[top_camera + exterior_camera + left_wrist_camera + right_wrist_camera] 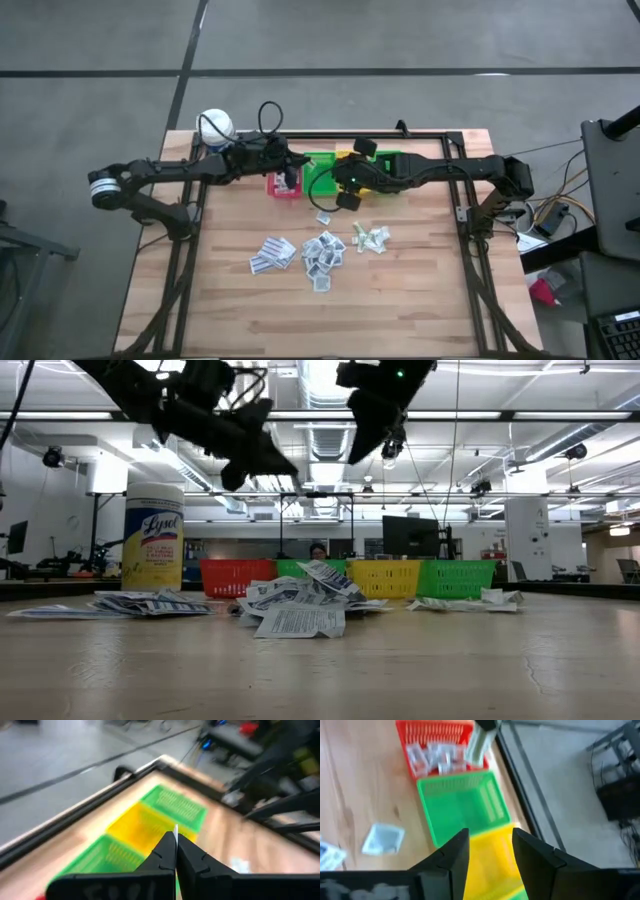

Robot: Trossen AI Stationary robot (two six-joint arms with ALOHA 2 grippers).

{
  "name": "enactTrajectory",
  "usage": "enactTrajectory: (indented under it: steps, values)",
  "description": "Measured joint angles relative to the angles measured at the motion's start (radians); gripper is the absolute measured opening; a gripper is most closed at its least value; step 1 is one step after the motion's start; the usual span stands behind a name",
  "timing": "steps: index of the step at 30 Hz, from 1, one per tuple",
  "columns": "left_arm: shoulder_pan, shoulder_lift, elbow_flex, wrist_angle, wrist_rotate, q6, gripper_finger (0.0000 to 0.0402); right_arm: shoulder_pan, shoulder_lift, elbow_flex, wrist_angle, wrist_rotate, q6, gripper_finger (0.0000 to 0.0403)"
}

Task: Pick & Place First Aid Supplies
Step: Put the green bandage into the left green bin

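I have the right gripper (487, 851) parted and empty above the yellow bin (487, 870), so I judge a handover to the left gripper finished. My left gripper (176, 851) pinches a thin white packet (176, 830) near that bin. The remaining sachets (322, 250) lie well apart from it; fetching one comes next.

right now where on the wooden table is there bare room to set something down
Bare wood runs along the near edge of the wooden table, below the scattered white sachets, and down both side strips. It is crowded mid-table around the sachets and at the far edge, where the red, green and yellow plastic bins sit under both arms.
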Motion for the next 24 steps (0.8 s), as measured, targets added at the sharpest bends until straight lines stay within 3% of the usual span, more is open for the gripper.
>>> enactTrajectory:
  steps: [8, 17, 24]
  values:
    - [0.003, 0.170, 0.071, -0.048, -0.009, -0.033, 0.0000, 0.000, -0.005, -0.001, -0.138, 0.001, 0.022, 0.0131]
    - [0.018, 0.423, 0.431, -0.543, -0.055, 0.120, 0.0000, 0.000, -0.008, -0.002, -0.156, 0.001, 0.057, 0.0109]
    - [0.043, 0.547, 0.592, -0.639, -0.037, 0.129, 0.0000, 0.002, -0.011, -0.002, -0.190, 0.001, 0.058, 0.0098]
